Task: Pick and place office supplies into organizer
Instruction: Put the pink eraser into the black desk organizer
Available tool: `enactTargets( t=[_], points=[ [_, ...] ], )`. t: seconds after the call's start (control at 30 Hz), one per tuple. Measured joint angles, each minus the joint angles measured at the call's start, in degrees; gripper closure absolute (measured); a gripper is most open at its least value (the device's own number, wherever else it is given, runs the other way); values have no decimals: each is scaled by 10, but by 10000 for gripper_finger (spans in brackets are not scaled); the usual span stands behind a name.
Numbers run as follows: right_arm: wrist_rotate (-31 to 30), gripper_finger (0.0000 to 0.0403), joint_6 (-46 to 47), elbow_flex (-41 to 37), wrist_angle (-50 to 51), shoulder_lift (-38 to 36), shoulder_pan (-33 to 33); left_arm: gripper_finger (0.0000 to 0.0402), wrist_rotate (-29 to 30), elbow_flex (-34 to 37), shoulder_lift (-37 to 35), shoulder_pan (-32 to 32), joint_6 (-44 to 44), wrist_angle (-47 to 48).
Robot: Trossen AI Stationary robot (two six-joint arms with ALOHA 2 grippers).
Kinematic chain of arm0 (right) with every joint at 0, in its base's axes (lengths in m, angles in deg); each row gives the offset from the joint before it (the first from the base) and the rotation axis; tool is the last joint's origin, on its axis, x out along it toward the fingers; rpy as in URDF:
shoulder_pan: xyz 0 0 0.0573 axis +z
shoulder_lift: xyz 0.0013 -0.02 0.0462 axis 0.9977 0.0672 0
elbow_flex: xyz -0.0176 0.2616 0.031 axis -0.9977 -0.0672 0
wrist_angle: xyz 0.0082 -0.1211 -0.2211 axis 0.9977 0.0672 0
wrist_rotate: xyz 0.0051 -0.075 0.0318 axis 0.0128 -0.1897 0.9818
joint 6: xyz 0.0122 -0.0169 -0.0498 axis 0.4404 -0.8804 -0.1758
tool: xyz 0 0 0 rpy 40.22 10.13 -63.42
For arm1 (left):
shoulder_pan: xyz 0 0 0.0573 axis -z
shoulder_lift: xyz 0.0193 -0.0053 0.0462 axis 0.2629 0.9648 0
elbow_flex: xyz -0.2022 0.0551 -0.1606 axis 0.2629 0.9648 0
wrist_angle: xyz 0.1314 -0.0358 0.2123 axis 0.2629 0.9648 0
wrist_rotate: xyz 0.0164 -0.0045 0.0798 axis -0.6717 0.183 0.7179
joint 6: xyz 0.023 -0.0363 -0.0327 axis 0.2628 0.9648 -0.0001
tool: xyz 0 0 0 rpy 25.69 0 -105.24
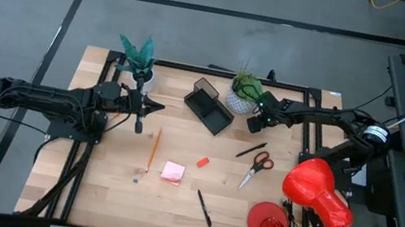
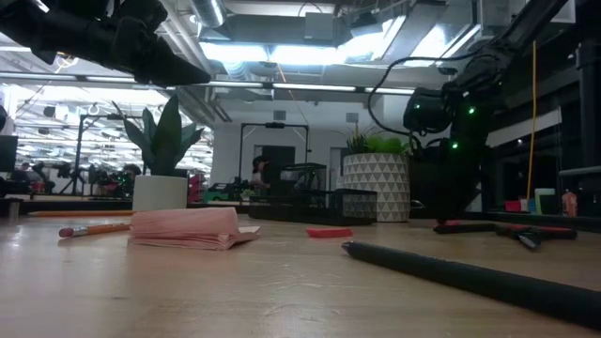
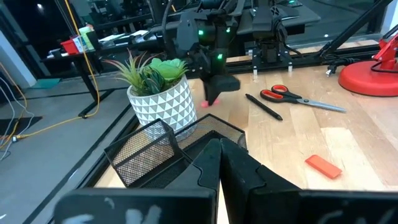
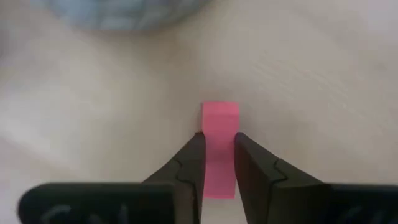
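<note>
Right tool (image 4: 216,158): fingers pinched on a small pink eraser (image 4: 219,130), held low over the tabletop (image 1: 171,203) just beside the triangle-patterned plant pot (image 1: 239,101).

Organizer (image 1: 209,105): black mesh tray lying just beyond that pot, between the two arms; the right arm is the one carrying, and judged nearer.

Left tool (image 1: 156,106): fingers pressed together, empty, pointing toward the organizer.

Unplaced: pencil (image 1: 153,149), sticky-note pad (image 1: 172,172), scissors (image 1: 256,169).

The light wooden bench (image 1: 106,196) carries a black mesh organizer (image 1: 209,105) at upper centre, an orange-yellow pencil (image 1: 153,150), pink square sticky-note pad (image 1: 172,172), red-handled scissors (image 1: 257,169).
</note>
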State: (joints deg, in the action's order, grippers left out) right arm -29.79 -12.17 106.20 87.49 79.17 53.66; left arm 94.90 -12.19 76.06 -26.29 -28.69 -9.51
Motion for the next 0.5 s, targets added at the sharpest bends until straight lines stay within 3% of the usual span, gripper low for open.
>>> enactTargets(
  t=[0.5],
  points=[
    [2, 329, 27, 2, 14, -126, 98, 398, 0, 0, -5, 0, -28, 0]
  ],
)
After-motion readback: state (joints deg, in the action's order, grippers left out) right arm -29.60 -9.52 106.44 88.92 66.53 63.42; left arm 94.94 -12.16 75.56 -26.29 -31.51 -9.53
